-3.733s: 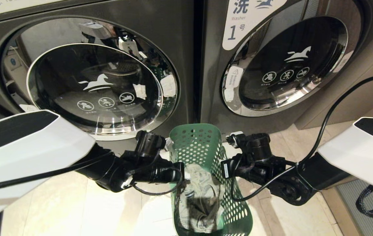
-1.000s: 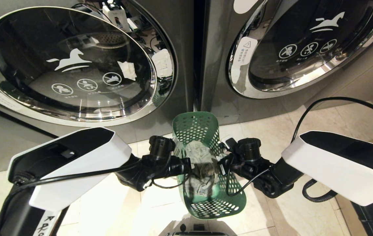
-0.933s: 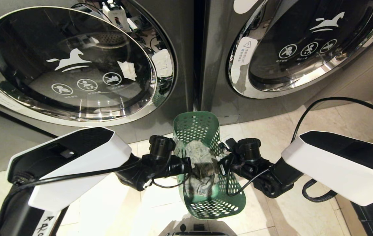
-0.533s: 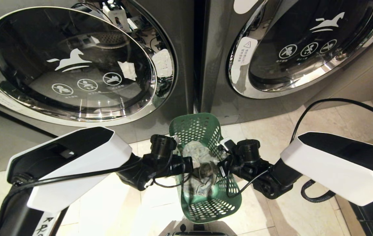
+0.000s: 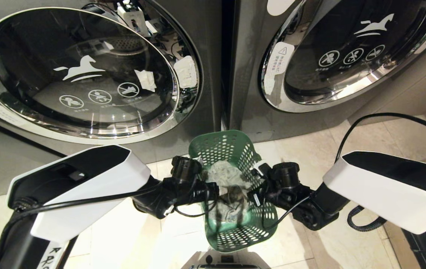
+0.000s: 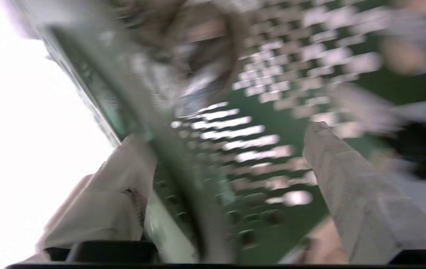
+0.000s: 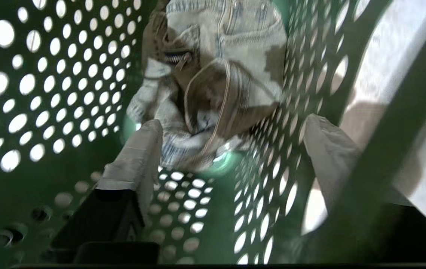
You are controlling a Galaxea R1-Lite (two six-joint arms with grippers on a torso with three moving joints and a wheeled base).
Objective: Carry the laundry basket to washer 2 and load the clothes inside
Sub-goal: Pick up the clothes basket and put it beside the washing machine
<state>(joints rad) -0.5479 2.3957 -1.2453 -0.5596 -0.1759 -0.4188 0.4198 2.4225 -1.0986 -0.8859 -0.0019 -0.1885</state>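
Straddling green round-holed plastic laundry basket (image 5: 235, 194) walls, left gripper (image 6: 227, 179) and right gripper (image 7: 231, 149) both spread apart; crumpled pale patterned clothes (image 7: 213, 82) lying nearer right.

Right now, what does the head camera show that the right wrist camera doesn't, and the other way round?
Only the head view shows the two washers' round glass doors, the tiled floor and both arms flanking the basket. Only the right wrist view shows the right pincer up close, its fingers apart on either side of the basket's holed wall. Both show the green laundry basket with the pale clothes inside.
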